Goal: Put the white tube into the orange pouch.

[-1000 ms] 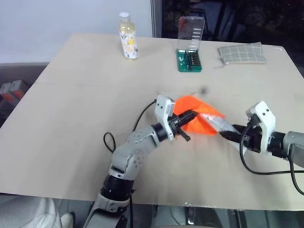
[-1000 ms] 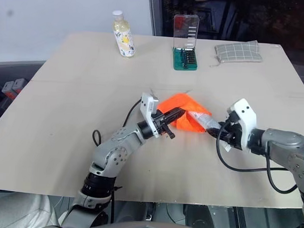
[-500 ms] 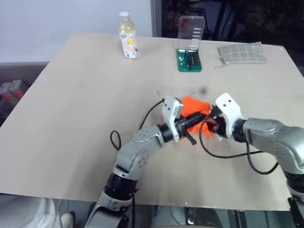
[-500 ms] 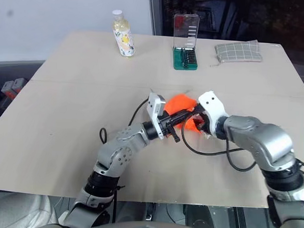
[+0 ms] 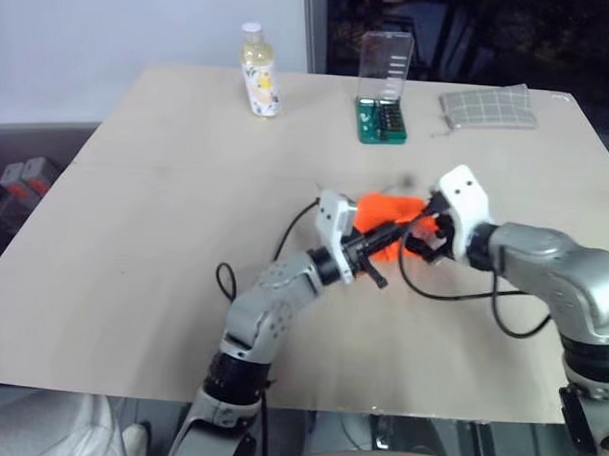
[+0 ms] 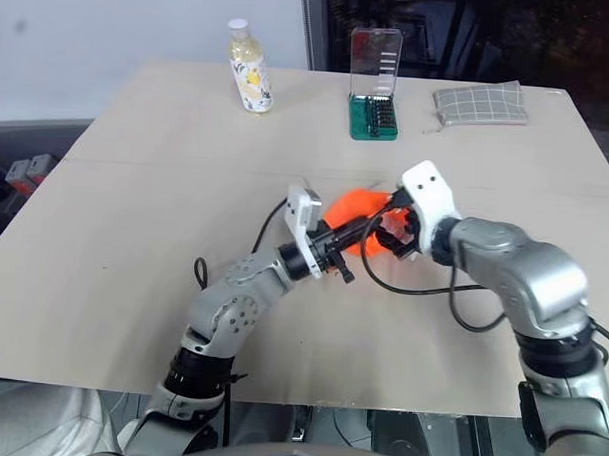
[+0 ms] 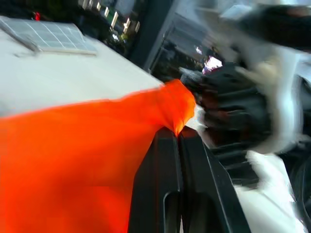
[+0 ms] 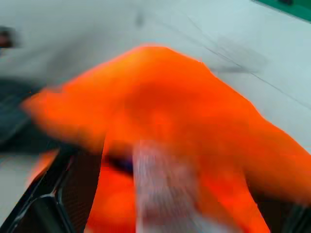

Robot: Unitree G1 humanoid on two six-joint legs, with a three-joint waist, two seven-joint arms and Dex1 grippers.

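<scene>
The small, flattish white plastic squeeze tube (image 8: 160,187) lies lengthwise between the right hand's spread fingers in the right wrist view, its far end at or just inside the mouth of the bright orange soft fabric pouch (image 5: 387,213); blur hides how deep it sits. By its look it is light, smooth and a little springy — it would slip sideways if pinched on its narrow edges, so the flat faces near the tail end seem the better hold, leaving the leading end free to enter.

The pouch is limp cloth with no shape of its own, and its mouth stays open only while something holds it. The left hand (image 5: 403,228) is clenched on a fold at the pouch's edge — in the left wrist view the two black fingers (image 7: 167,165) press together with orange cloth drawn to a peak between them. The right hand (image 5: 428,239) is close against the pouch from the other side, its fingers wide apart; whether it has let the tube go I cannot tell.

The two hands crowd each other at the mouth, and loose cloth could fold over the tube.

Farther back on the tan bench (image 5: 156,183), well apart, stand a pale yellow bottle with a white cap (image 5: 258,71), a green bit case with its clear lid raised (image 5: 381,89) and a grey checked cloth pouch (image 5: 486,105). None blocks the work.
</scene>
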